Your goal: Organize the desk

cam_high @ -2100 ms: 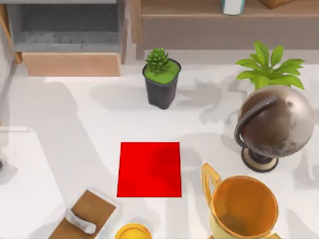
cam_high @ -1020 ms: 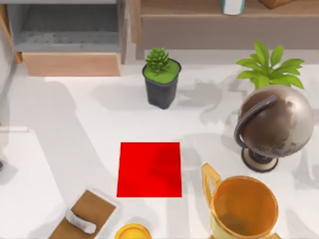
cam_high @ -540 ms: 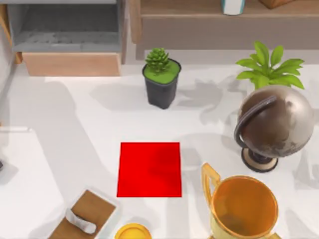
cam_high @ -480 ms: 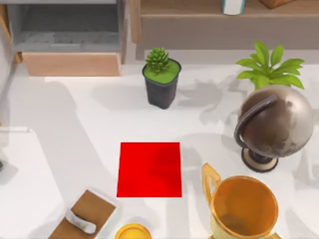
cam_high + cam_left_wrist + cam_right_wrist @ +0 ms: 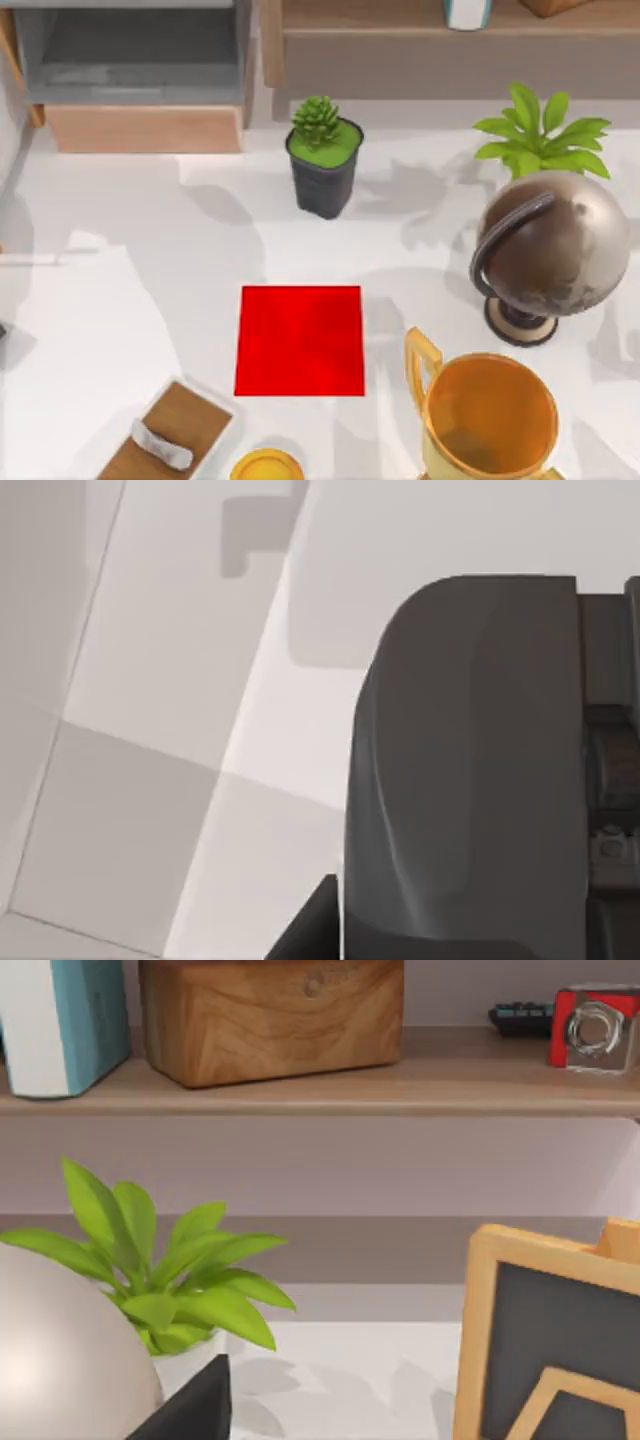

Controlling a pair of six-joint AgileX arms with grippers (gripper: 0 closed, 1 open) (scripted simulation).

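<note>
1. The wide flat white desk [image 5: 170, 250] spreads under everything in the top view, from the shelving at the far edge to the near edge.
2. A small red square mat [image 5: 300, 340] lies flat near the middle of the desk.
3. Beyond the mat stands a green succulent in a dark pot [image 5: 323, 160], upright and well apart from it.
4. On the right side a bronze-brown globe on a dark round base [image 5: 548, 250] stands just in front of a leafy green plant [image 5: 538, 130].
5. Nearer than the globe, an orange-gold trophy cup with a handle [image 5: 488, 415] stands at the near right, close to the mat's right corner.
6. At the near left a brown wooden block with a white piece on top [image 5: 168, 432] lies at a slant, and a round yellow object [image 5: 266, 467] sits just right of it at the near edge.
7. A light-wood shelf unit [image 5: 140, 80] runs along the far side.
8. The left wrist view shows a dark grey housing [image 5: 470, 770] over pale surfaces; whether the left pincer is released or clenched I cannot tell.
9. The right wrist view shows the leafy plant [image 5: 180, 1280], a wooden box [image 5: 270, 1015] on a shelf and a wood-framed dark board [image 5: 550, 1340]; the right pincer's state cannot be told either.
</note>
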